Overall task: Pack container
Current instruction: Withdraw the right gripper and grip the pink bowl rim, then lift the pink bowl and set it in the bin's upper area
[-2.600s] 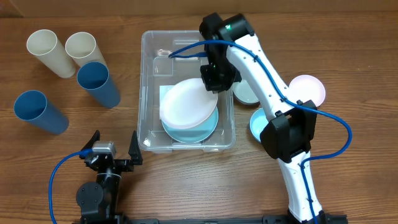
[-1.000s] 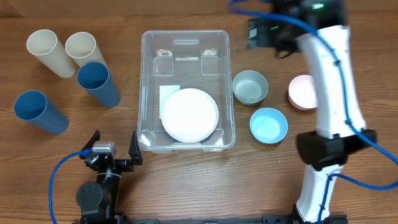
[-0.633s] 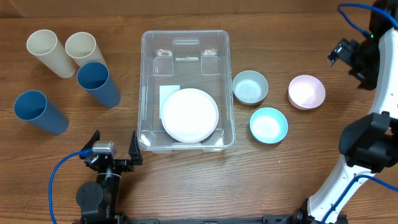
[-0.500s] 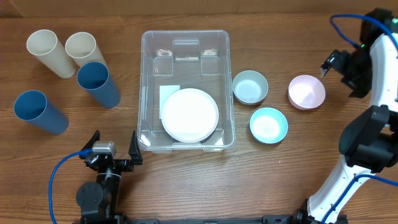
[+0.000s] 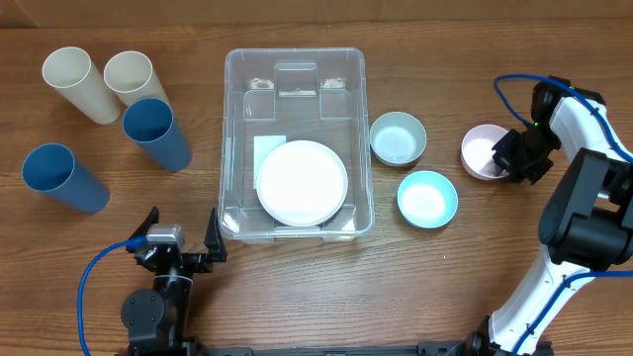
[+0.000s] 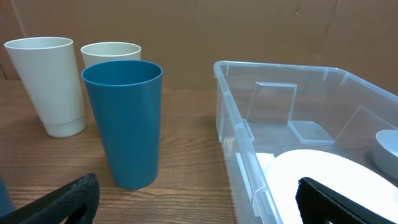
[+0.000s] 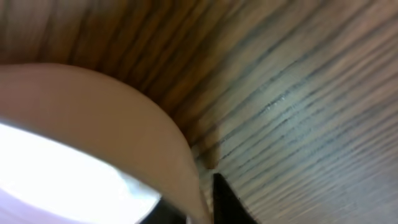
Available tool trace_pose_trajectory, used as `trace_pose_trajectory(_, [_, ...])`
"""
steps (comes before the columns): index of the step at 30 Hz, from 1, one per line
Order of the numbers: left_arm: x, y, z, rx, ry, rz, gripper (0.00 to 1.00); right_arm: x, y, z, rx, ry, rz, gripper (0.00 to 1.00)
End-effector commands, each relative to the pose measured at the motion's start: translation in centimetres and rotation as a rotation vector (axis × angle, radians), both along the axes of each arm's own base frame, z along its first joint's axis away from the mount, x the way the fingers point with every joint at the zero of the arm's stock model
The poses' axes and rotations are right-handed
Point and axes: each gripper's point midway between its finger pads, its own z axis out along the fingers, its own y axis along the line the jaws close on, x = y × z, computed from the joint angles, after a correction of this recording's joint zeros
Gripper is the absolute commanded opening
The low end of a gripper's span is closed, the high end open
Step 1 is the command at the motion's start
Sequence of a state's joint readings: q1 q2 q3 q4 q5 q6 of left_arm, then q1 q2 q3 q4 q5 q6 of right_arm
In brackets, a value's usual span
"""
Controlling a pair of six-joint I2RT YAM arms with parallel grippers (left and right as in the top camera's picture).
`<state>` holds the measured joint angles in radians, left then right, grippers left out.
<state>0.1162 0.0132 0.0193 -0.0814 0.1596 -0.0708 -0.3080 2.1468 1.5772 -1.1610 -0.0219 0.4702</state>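
Pink bowl [image 5: 482, 153], rim seemingly pinched by the right claw [image 5: 512, 160], is bound for the container [image 5: 297, 61]; left claw [image 5: 181, 227] gapes idle.

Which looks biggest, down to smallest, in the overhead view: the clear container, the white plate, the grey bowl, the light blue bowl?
1. container
2. white plate, lying inside it
3. grey bowl and light blue bowl: they look about alike, too close to rank.
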Motion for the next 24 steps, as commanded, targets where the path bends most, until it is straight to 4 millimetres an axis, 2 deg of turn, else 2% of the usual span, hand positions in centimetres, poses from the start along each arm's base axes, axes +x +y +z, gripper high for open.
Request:
trace_pose_trajectory(1, [0.0,0.3,0.0,0.013,-0.005,0.014,1.00,0.4,-0.5,0.2,-0.011,-0.028,-0.009,0.06])
trace_pose_trajectory(5, [0.0,0.3,0.0,0.013,-0.005,0.014,1.00,1.8,-1.0,1.0,-0.027,-0.074,-0.011,0.04])
trace_pose_trajectory(7, [0.0,0.3,0.0,0.013,-0.005,0.014,1.00,3.4,-1.5,3.2,-0.042,-0.120,-0.009,0.04])
trace_pose_trajectory(8, [0.0,0.3,0.0,0.013,-0.005,0.014,1.00,4.1,-1.8,4.6,-0.052,-0.142,-0.007,0.04])
trace_pose_trajectory(9, [0.0,0.3,0.0,0.013,-0.005,0.014,1.00,5.2,-2.1,7.0,-0.063,-0.180,0.011,0.04])
trace_pose_trajectory(10, [0.0,0.3,0.0,0.013,-0.005,0.014,1.00,5.8,-2.1,8.6,-0.071,-0.201,0.028,0.04])
trace_pose_trajectory(11, [0.0,0.3,0.0,0.013,-0.005,0.014,1.00,6.6,-2.1,11.4,-0.085,-0.235,0.052,0.04])
trace_pose_trajectory(14, [0.0,0.3,0.0,0.013,-0.005,0.014,1.00,8.2,-0.4,18.5,-0.119,-0.350,0.159,0.04])
trace_pose_trajectory(15, [0.0,0.3,0.0,0.013,-0.005,0.014,1.00,8.8,1.2,21.6,-0.135,-0.410,0.212,0.04])
trace_pose_trajectory(17, [0.0,0.3,0.0,0.013,-0.005,0.014,1.00,9.3,3.9,25.2,-0.147,-0.492,0.271,0.04])
trace_pose_trajectory(18, [0.0,0.3,0.0,0.013,-0.005,0.014,1.00,9.7,6.4,27.4,-0.151,-0.553,0.325,0.04])
trace_pose_trajectory(20, [0.0,0.3,0.0,0.013,-0.005,0.014,1.00,10.1,11.0,29.9,-0.146,-0.640,0.420,0.04])
trace_pose_trajectory(22, [0.0,0.3,0.0,0.013,-0.005,0.014,1.00,10.3,16.3,30.9,-0.157,-0.691,0.529,0.04])
trace_pose_trajectory(24, [0.0,0.3,0.0,0.013,-0.005,0.014,1.00,10.4,19.7,30.7,-0.172,-0.703,0.585,0.04])
